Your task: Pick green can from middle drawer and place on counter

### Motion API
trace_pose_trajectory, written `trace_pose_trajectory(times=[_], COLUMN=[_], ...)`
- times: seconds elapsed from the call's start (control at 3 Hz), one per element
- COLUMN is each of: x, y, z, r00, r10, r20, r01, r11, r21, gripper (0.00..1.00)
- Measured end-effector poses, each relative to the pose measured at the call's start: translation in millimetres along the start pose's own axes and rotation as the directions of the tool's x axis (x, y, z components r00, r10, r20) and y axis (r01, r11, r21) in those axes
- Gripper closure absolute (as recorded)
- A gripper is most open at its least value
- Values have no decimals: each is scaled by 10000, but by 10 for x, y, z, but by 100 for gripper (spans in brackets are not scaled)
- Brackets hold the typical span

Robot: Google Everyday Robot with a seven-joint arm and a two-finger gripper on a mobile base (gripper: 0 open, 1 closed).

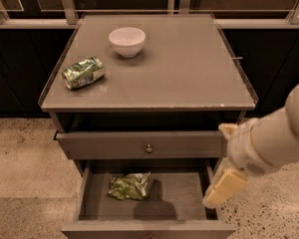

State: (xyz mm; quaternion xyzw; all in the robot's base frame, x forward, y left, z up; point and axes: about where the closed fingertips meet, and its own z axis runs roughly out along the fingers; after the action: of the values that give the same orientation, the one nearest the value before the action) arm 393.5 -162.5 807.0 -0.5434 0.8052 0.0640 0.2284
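The green can (129, 185), a crumpled green-and-white foil packet, lies on the floor of the open middle drawer (189, 195), left of centre. My gripper (217, 166) hangs at the right, beside the drawer's right wall and below the counter's (189, 63) front right corner. Its two pale fingers are spread apart and hold nothing. It is well to the right of the green can and above drawer level.
A white bowl (127, 41) stands at the counter's back. A smaller green-and-silver can lies at the counter's left. The upper drawer (148, 146), with a round knob, is closed. Dark cabinets stand on both sides, speckled floor below.
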Motion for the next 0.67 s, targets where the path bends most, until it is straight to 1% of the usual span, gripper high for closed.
trace_pose_trajectory(times=[0.33, 0.67], x=[61, 60], y=[191, 186], z=[659, 633], r00=[9995, 9995], r10=[-127, -166], r20=[-296, -270], r01=[106, 152], r11=[9975, 9985], r21=[-704, -527], gripper=[0, 0])
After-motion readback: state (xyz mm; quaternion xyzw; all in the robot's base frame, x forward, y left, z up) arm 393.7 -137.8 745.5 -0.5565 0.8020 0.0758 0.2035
